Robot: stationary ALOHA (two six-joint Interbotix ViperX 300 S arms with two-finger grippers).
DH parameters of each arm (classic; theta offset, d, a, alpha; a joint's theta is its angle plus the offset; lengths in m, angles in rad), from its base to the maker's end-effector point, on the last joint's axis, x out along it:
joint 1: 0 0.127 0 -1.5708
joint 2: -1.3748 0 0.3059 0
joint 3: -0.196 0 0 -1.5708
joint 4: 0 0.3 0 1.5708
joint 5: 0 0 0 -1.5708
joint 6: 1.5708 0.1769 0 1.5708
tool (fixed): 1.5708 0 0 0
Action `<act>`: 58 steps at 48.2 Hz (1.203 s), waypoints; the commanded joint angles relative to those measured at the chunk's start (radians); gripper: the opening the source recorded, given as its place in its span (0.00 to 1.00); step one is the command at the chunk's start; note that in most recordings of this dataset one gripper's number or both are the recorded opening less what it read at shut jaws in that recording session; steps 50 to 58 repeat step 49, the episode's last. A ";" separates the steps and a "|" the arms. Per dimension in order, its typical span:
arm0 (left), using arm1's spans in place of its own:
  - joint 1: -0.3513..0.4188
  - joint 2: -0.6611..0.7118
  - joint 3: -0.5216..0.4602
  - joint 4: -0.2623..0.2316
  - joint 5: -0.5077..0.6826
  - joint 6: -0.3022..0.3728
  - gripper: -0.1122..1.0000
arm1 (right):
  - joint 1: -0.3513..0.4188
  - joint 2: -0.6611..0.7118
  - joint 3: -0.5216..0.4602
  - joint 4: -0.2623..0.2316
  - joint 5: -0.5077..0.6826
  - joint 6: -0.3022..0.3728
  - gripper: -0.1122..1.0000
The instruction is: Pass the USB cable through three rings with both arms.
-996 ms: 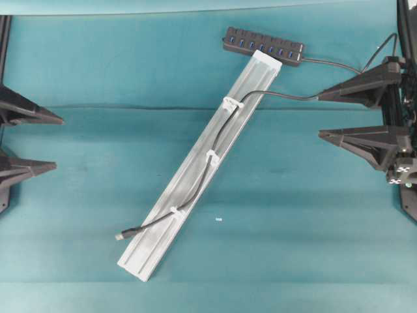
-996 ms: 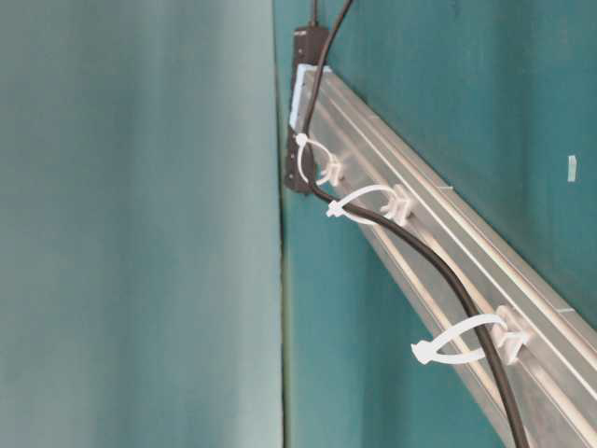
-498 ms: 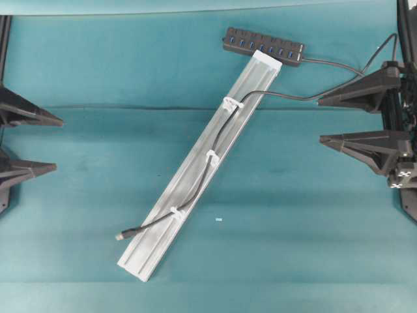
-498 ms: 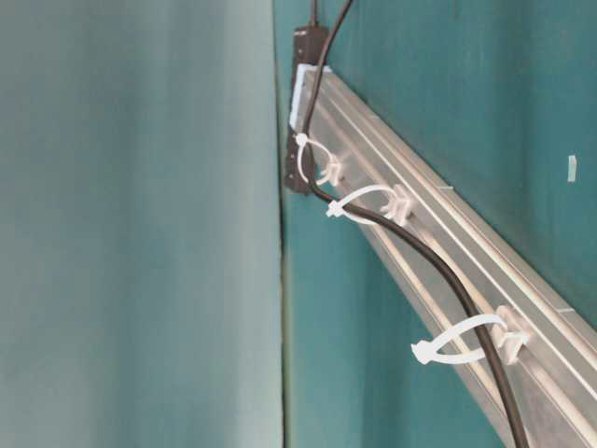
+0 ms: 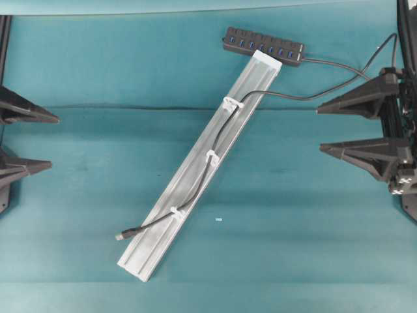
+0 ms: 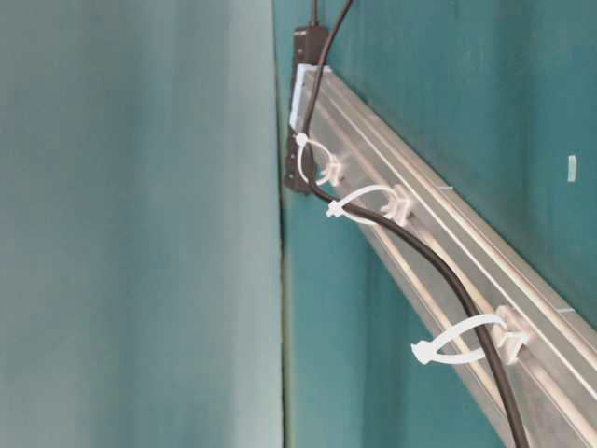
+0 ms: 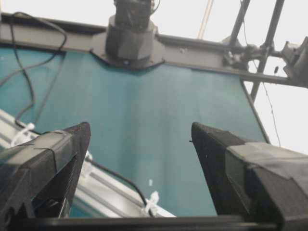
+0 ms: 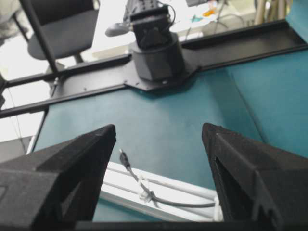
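— What is that cord looking like from where you are standing?

— The USB cable (image 5: 210, 163) is lying thin and dark grey along the silver aluminium rail (image 5: 195, 176), which is sitting diagonally on the teal table (image 5: 91, 169). Its slim plug (image 5: 120, 236) with a metallic tip is poking out just past the lower-left side of the rail, resting on the table. The other end is curving off the upper part of the rail toward the right and running up to the black USB hub (image 5: 263, 45) with blue sockets at the rail's top end.

— And is it sitting in the clips?

— It is passing through all three rings: the upper ring (image 5: 231, 103), the middle ring (image 5: 212, 156) and the lower ring (image 5: 176, 211), each a small white translucent loop.

— Where are the arms in all this?

— The left end effector (image 5: 32, 140) is hanging at the left edge of the table, well apart from the plug, its fingers spread wide and gripping nothing. The right end effector (image 5: 329, 127) is hanging at the right edge, likewise spread and empty; the cable's loose curve is running just beside its upper finger (image 5: 358, 101), though I cannot tell whether they are touching.

— So, counting up?

— One cable, one rail, three rings, one hub, two end effectors.
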 commanded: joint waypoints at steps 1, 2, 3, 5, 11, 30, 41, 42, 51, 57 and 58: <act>0.002 0.034 -0.031 0.005 -0.009 0.002 0.94 | 0.018 0.002 -0.008 0.000 -0.005 0.009 0.83; 0.003 0.032 -0.031 0.005 -0.009 0.002 0.94 | 0.021 0.000 -0.006 0.000 -0.005 0.009 0.83; 0.003 0.032 -0.031 0.005 -0.009 0.002 0.94 | 0.025 0.000 -0.008 0.000 -0.005 0.011 0.83; 0.003 0.031 -0.031 0.005 -0.011 0.002 0.94 | 0.029 0.000 -0.009 0.000 -0.005 0.012 0.83; 0.002 0.026 -0.032 0.005 -0.011 -0.002 0.94 | 0.055 -0.002 -0.011 0.000 0.011 0.011 0.83; -0.003 0.041 -0.041 0.005 -0.041 -0.012 0.94 | 0.057 0.003 -0.012 0.000 0.041 0.009 0.83; -0.005 0.080 -0.037 0.005 -0.061 0.000 0.94 | 0.058 0.006 -0.015 0.000 0.048 0.009 0.83; -0.005 0.081 -0.038 0.005 -0.061 0.000 0.94 | 0.058 0.005 -0.017 0.000 0.048 0.008 0.83; -0.005 0.089 -0.040 0.005 -0.063 0.000 0.94 | 0.058 0.008 -0.015 -0.002 0.049 0.006 0.83; -0.005 0.089 -0.040 0.005 -0.063 0.000 0.94 | 0.058 0.008 -0.015 -0.002 0.049 0.006 0.83; -0.005 0.089 -0.040 0.005 -0.063 0.000 0.94 | 0.058 0.008 -0.015 -0.002 0.049 0.006 0.83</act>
